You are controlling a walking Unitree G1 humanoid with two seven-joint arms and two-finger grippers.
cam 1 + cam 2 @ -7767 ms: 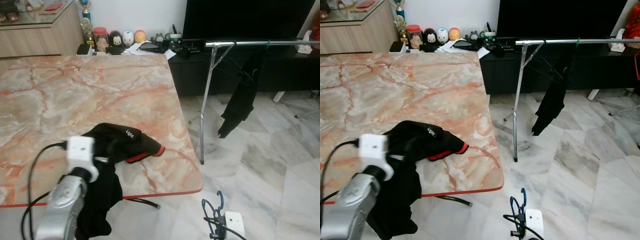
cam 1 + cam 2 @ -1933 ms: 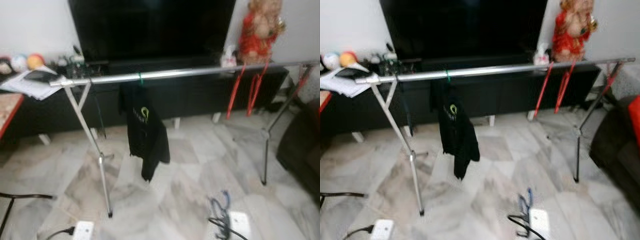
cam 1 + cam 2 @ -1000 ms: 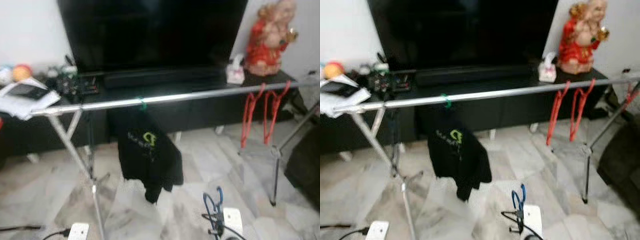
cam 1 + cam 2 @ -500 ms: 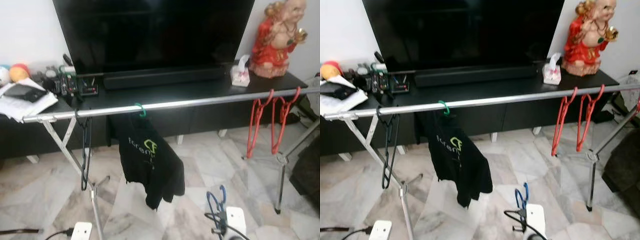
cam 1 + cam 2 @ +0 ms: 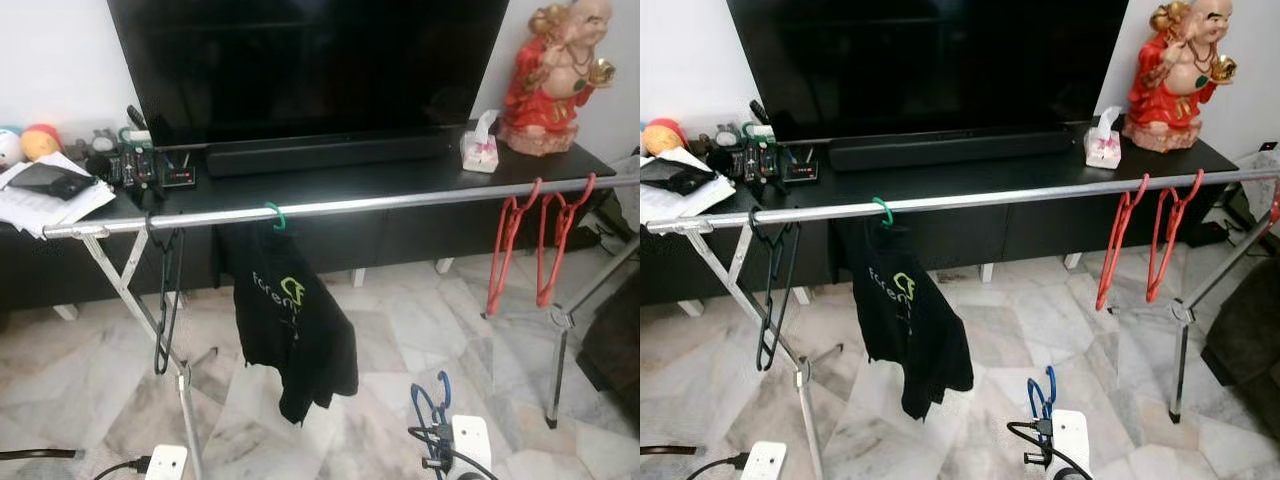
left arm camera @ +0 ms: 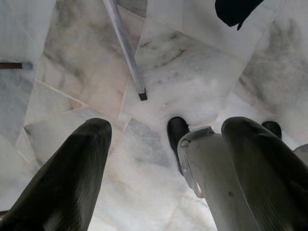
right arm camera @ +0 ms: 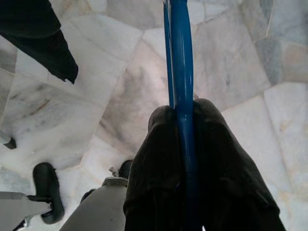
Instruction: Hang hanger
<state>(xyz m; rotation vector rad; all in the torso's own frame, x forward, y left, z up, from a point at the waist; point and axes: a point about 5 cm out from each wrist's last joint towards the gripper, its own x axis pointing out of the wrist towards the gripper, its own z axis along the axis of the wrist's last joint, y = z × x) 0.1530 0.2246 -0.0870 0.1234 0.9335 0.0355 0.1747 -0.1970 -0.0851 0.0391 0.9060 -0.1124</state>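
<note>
- Far left, on the black bench (image 5: 330, 185) under the television (image 5: 300, 70): papers (image 5: 45, 200), small gadgets (image 5: 140, 165), round toys (image 5: 40, 140).
- Left end effector (image 6: 159, 159): hangs low over the marble floor (image 5: 400, 330), its two black fingers (image 6: 67, 178) spread wide with nothing between them. Idle.
- Steel rail (image 5: 400, 203): runs level across the scene, in front of the bench, on crossed legs (image 5: 130, 290) at each end.
- On the rail, left to right: an empty black hanger (image 5: 165, 300) near the left leg; a black shirt (image 5: 295, 335) on a green hook (image 5: 274, 215); then a long bare stretch; then two red hangers (image 5: 540, 245) near the right end.
- Right end effector (image 7: 185, 159): fingers pressed together on a blue hanger (image 5: 1042, 392), which sits low in front of the robot, well below the rail. The pinch looks firm in the right wrist view; the blue bar runs straight along the fingers.
- Key relation: the rail lies up and ahead of the right end effector, long axis side to side. The hanger stands roughly upright, top loop uppermost. The bare stretch between shirt and red hangers lies almost straight above the held hanger.
- Judgement: the right arm is the working arm; the next move calls for a lift above rail height, then a forward reach and a drop of the hook onto the bare stretch.
- Risk: snagging the shirt sleeve on the way up.
- Far right: red and gold figurine (image 5: 560, 75) and tissue box (image 5: 482, 150) on the bench.
</note>
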